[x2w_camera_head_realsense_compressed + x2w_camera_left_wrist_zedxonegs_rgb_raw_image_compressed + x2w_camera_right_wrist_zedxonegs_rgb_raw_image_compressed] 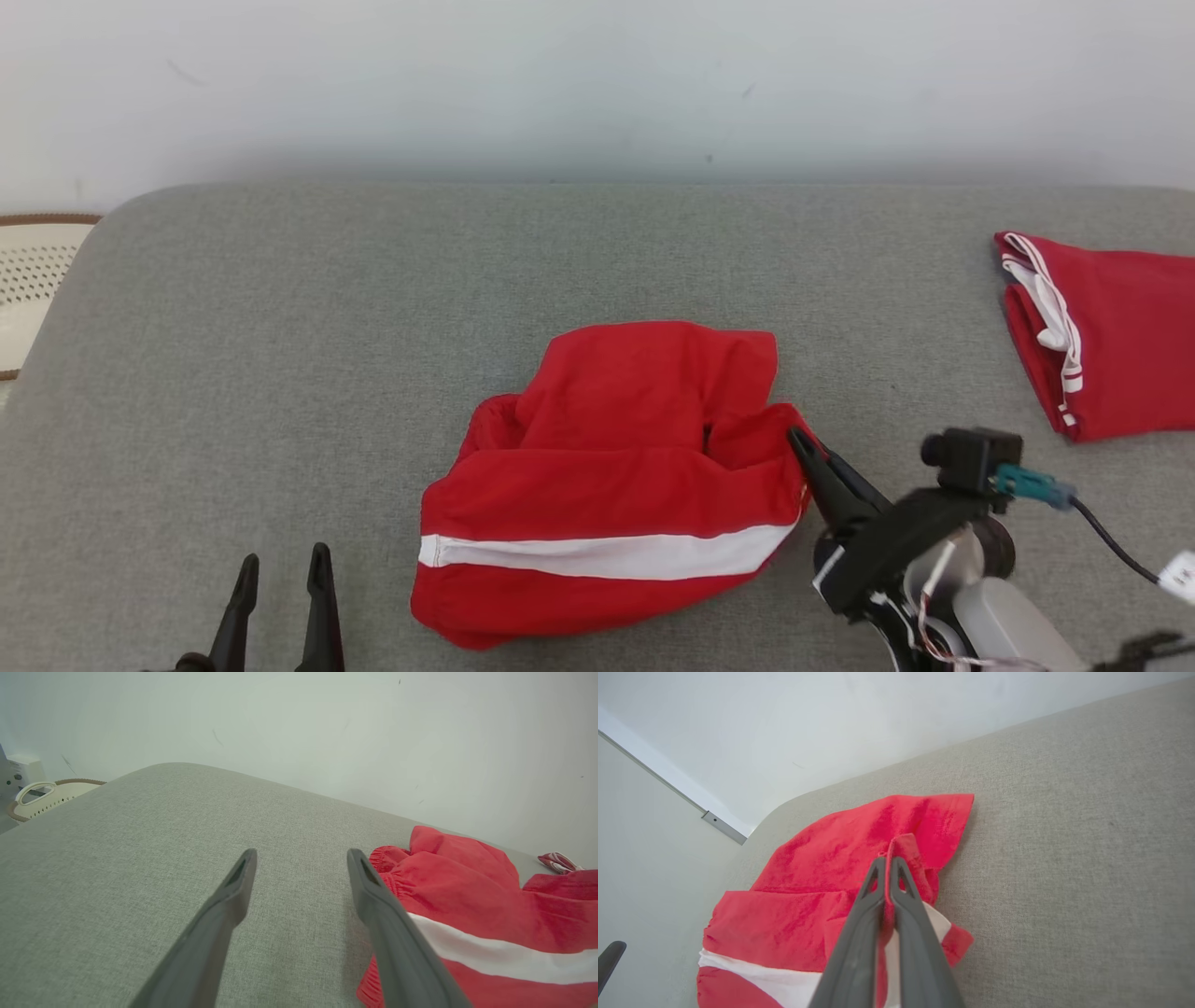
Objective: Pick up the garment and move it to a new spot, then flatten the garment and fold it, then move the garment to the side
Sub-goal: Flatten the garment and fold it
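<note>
While right hand [794, 437] is clenched on right edge of garment [616, 439], crumpled heap is seen lower centre of frame on bench [280, 327], long axis left-right along white stripe [607, 553]. Left hand [285, 557] is held released lower left, apart from heap. Cloth red, thin, limp; bench weave grey, coarse.

The garment [607, 467], at the centre of the head view, is thin red cloth, matt and creased, with a smooth white band. The bench [280, 327] under it is covered in grey woven fabric, finely rough. The dark fingers [219, 924] at the bottom of the left wrist view look like smooth matt plastic, and the wall [560, 75] along the top is pale, smooth and matt.
</note>
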Controlling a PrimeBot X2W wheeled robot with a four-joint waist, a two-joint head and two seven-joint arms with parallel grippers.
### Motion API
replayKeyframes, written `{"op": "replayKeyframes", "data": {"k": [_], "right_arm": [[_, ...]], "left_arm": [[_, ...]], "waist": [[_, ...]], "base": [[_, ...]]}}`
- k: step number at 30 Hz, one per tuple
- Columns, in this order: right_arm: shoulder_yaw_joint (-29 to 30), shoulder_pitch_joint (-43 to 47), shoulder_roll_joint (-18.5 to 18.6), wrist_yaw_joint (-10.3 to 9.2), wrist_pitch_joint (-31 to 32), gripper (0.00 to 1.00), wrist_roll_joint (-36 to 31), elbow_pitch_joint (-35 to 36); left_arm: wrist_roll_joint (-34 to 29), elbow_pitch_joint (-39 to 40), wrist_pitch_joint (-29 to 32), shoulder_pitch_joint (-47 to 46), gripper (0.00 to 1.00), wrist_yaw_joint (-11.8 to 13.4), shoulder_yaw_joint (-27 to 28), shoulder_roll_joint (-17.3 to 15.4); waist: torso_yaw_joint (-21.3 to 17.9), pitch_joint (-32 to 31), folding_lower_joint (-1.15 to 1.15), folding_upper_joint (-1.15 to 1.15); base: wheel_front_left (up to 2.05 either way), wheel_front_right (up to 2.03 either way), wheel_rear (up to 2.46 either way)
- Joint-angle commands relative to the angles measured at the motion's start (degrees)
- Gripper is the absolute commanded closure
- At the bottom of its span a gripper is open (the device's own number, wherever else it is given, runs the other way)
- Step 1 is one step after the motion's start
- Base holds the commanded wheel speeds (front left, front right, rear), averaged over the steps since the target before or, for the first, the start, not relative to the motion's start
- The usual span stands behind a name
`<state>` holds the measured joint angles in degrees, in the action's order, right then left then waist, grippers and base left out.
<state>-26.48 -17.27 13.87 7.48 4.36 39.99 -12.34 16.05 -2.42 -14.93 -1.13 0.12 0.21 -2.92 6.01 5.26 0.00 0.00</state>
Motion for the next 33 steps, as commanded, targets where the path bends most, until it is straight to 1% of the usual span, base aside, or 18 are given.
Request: {"op": "replayKeyframes", "data": {"k": [1,9,10,11,12,13,19,24,29,33], "right_arm": [[-0.3,-0.9,-0.2,0.03,-0.5,1.00,0.3,-0.5],[-4.6,-9.4,-2.2,0.03,-5.0,1.00,0.6,-13.0],[-5.4,-10.3,-1.9,0.03,-5.6,0.95,-0.1,-14.4],[-6.0,-11.0,-1.7,0.03,-6.4,0.66,-0.5,-15.7],[-6.6,-11.5,-1.7,0.03,-7.2,0.10,-0.7,-16.8],[-7.1,-11.7,-1.8,0.03,-7.9,0.00,-0.6,-17.8],[-8.9,-12.5,0.2,0.03,-12.9,0.00,-4.1,-21.0],[-8.0,-10.7,1.6,0.03,-15.7,0.00,-6.6,-20.9],[-4.5,-7.1,2.6,0.03,-17.2,0.00,-8.9,-18.4],[-2.4,-4.1,3.1,0.02,-18.1,0.00,-10.3,-15.1]], "left_arm": [[0.4,-0.3,-0.2,-0.2,0.00,0.0,-0.1,0.0],[0.9,-1.5,-0.2,-1.5,0.00,-0.3,-1.0,0.0],[0.9,-1.7,-0.2,-1.6,0.00,-0.3,-1.1,0.0],[1.0,-1.8,-0.2,-1.7,0.00,-0.2,-1.2,0.0],[1.1,-1.8,-0.2,-1.7,0.00,-0.1,-1.3,0.0],[1.1,-1.9,-0.2,-1.6,0.00,-0.1,-1.3,0.0],[1.0,-1.5,-0.2,-0.7,0.00,0.2,-0.4,0.0],[0.8,-1.0,-0.2,-0.1,0.00,0.3,0.2,0.0],[0.9,-0.5,-0.2,0.4,0.00,0.3,0.5,0.0],[0.9,-0.1,-0.2,0.9,0.00,0.3,1.2,0.0]], "waist": [[0.4,0.2,0.00,0.00],[1.9,0.7,0.00,0.00],[2.0,0.7,0.00,0.00],[2.1,0.7,0.00,0.00],[2.2,0.6,0.00,0.00],[2.2,0.6,0.00,0.00],[1.2,0.1,0.00,0.00],[-0.1,-0.1,0.00,0.00],[-1.2,-0.5,0.00,0.00],[-1.9,-0.9,0.00,0.00]], "base": [[0.00,0.00,0.00],[0.00,0.00,0.00],[0.00,0.00,0.00],[0.00,0.00,0.00],[0.00,0.00,0.00],[0.00,0.00,0.00],[0.00,0.00,0.00],[0.00,0.00,0.00],[0.00,0.00,0.00],[0.00,0.00,0.00]]}}
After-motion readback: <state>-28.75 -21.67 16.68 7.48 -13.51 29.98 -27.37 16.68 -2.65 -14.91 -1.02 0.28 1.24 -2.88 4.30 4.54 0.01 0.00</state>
